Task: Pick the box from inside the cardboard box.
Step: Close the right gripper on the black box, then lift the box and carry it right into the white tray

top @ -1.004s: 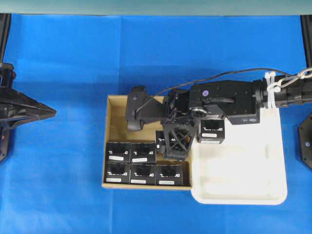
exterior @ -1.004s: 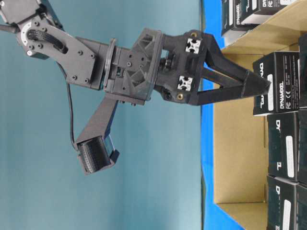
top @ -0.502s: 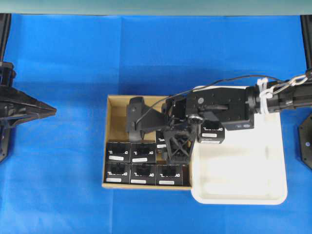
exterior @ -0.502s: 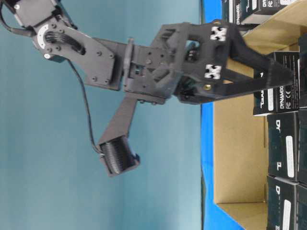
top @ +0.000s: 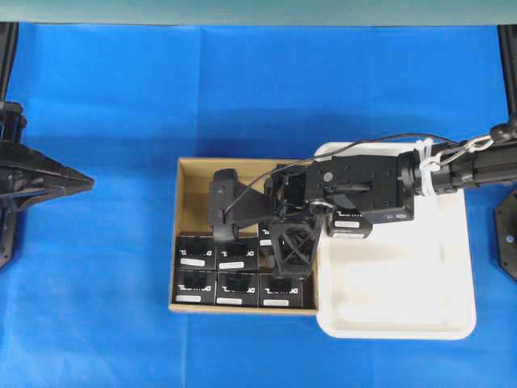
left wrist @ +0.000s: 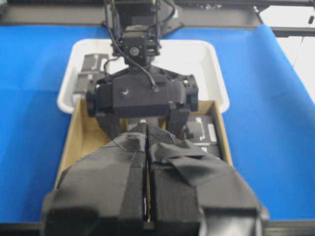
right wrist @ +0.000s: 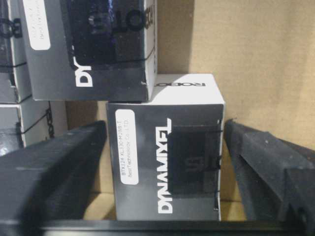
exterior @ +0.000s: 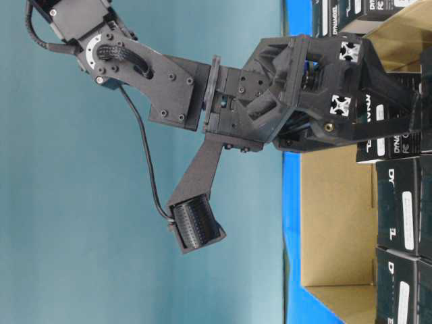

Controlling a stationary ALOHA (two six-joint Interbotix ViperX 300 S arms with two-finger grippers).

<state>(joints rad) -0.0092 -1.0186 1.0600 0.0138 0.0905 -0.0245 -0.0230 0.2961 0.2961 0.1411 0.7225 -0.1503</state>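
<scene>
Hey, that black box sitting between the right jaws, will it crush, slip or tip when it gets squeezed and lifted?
The black box looks like printed card with crisp square edges, so probably fairly stiff, though a hard squeeze may dent it. Its smooth faces could slip a little. Flat-sided and squat, it seems unlikely to roll, but might nudge the neighbouring box on lifting.

the worktop [top: 121, 97] is covered with a bright blue cloth, smooth and without pattern, and it fills almost the whole overhead view. along the far edge of the worktop stands a plain teal wall [top: 258, 11], seen as a narrow band at the top of the overhead view. in the table-level view the same teal wall [exterior: 81, 223] takes up most of the picture, flat and bare. the light is even and soft. in the left wrist view a pale, bright area [left wrist: 300, 34] lies beyond the right edge of the blue cloth; what it is cannot be told.
</scene>
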